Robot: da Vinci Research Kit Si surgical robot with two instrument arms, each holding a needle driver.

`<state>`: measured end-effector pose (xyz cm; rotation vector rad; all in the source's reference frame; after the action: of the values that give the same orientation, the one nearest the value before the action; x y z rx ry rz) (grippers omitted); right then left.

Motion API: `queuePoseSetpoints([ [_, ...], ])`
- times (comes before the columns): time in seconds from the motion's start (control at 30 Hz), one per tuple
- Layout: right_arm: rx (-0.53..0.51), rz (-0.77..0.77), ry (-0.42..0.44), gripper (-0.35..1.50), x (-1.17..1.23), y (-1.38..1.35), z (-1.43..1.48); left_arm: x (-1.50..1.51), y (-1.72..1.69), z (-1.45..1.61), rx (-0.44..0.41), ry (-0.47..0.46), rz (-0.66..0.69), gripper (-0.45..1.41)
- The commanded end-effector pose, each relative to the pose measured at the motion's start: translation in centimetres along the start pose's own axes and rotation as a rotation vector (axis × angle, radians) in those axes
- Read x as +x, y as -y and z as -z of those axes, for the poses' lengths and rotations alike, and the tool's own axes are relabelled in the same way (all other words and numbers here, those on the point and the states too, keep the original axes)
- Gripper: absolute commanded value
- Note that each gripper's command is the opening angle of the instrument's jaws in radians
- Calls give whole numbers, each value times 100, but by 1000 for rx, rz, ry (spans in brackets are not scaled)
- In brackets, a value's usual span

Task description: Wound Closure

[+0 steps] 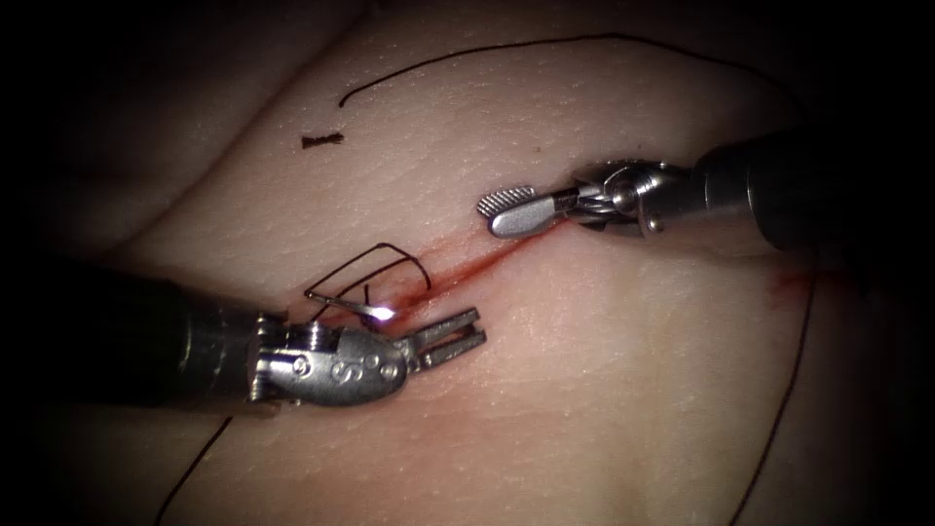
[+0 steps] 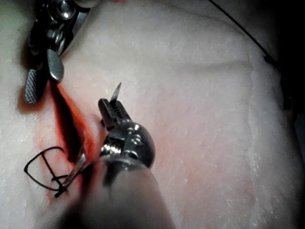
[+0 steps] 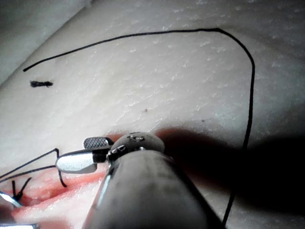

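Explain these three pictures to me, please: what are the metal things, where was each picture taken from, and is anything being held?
This is a surgical practice robot with two thin arms, each ending in a small metal claw. The wide picture comes from a scope looking down from above and in front. The other two come from small cameras riding near each arm's wrist.

The surface is pale pork-belly tissue with a long cut, stained by red fluid. The left arm's claw and the right arm's claw are both open and hold nothing.

The curved steel needle rests at the cut beside the left arm's tool. I cannot tell whether it is in the tissue. Black thread trails across the tissue and loops at the cut. A short cut end of thread lies apart.
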<state>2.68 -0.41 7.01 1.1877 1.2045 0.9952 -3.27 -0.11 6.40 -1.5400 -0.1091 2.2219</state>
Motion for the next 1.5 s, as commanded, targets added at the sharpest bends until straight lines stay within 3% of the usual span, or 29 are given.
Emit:
queuePoseSetpoints([
  [0.03,2,-1,1,104,-4,-5,-8,-5,-8,-8,-50,-23,42,-45],
  [0.17,2,-1,1,103,-4,-5,-8,0,-14,-10,-245,-108,194,-45],
  [0.33,2,-1,1,101,-5,-5,-8,-1,-14,-8,-308,-120,253,-45],
  [0.57,4,-1,2,94,-5,-5,-9,6,-22,2,-361,-167,475,-45],
  [0.6,6,0,3,94,-5,-5,-10,10,-24,6,-386,-183,552,-45],
  [0.77,9,0,5,91,-6,-5,-10,25,-24,17,-464,-287,691,-45],
  [1.0,30,6,19,94,-8,-3,-11,53,-26,33,-513,-354,780,-45],
  [1.1,63,88,37,96,-14,4,-14,68,-33,42,-546,-371,784,-45],
  [1.2,88,282,51,91,-14,15,-19,88,-45,54,-579,-377,784,-45],
  [1.3,99,416,105,82,-19,26,-23,98,-48,62,-581,-382,707,-45],
  [1.47,140,648,199,126,-40,36,-39,98,-45,67,-530,-317,638,-45],
  [1.5,144,676,215,126,-44,37,-40,98,-45,68,-530,-315,632,-45],
])
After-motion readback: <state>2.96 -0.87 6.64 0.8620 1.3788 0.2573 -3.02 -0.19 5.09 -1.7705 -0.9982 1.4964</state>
